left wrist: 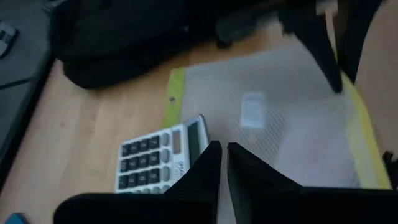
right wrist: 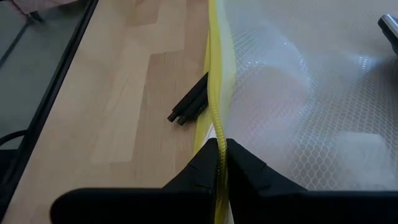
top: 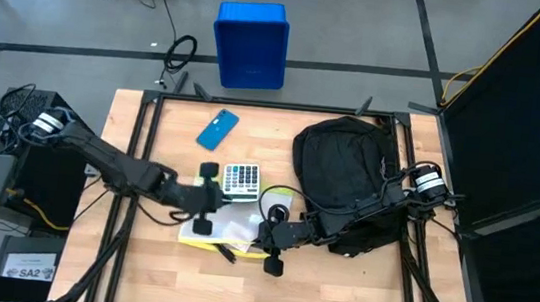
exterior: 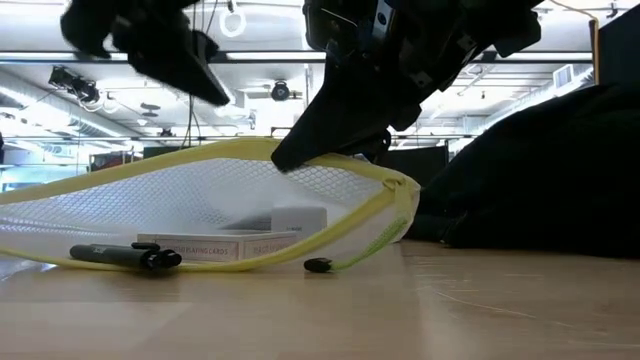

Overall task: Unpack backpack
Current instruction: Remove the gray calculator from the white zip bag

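Note:
The black backpack [top: 348,174] lies at the table's right side. Left of it lies a white mesh pouch with a yellow zip edge [top: 226,232], with small boxes [exterior: 215,247] inside it. My right gripper [right wrist: 221,148] is shut on the pouch's yellow edge. My left gripper [left wrist: 222,155] is shut and hangs above the pouch [left wrist: 273,124] and a calculator [left wrist: 158,155], touching neither. In the low view it shows at the upper left [exterior: 170,55], clear of the pouch. My right gripper pinches the pouch's yellow zip edge [right wrist: 216,127] between its two fingers. The fingers slant down from the table's right side and lie along the edge. That edge is raised like a tent [exterior: 300,160], while the pouch's lower side rests on the table.
A blue phone [top: 217,130] lies at the far left of the table. Black pens [right wrist: 189,107] lie beside the pouch's near edge, and one pen [exterior: 125,257] lies in front of it. A blue bin [top: 251,43] stands on the floor beyond the table.

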Available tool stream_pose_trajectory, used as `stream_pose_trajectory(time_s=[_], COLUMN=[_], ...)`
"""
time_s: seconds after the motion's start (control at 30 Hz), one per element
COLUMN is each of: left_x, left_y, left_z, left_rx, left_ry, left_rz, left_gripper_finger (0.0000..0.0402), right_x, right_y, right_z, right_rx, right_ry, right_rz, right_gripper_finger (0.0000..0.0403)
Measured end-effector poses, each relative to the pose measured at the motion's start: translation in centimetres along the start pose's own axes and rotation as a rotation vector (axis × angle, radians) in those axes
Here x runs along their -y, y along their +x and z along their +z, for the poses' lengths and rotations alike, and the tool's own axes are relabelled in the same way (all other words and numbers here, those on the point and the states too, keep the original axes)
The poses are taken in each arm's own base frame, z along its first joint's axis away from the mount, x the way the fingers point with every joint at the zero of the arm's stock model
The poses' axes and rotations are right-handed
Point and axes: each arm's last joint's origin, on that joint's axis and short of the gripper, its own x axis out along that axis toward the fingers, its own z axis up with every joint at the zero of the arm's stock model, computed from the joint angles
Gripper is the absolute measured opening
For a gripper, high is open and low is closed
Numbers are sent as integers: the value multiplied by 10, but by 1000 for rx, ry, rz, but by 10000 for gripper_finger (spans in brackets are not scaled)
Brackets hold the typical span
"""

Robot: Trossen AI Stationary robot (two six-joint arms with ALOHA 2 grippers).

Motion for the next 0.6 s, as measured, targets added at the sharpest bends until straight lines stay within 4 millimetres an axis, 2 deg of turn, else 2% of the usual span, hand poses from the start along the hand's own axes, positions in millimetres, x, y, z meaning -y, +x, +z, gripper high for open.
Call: stream_pose_trajectory(time_s=[0.2,0.47,0.6], left_x=[10,18,19], left_y=[28,55,65], left_z=[-10,-23,-29], left_rx=[-113,-212,-246], left_ry=[48,86,117], left_rz=[18,57,155], left_gripper_finger=[29,123,162], right_x=[0,0,0], right_y=[0,0,0], right_z=[0,0,0], right_rx=[0,0,0], right_ry=[4,5,5], right_rz=[-1,-1,-1], right_gripper_finger=[0,0,0])
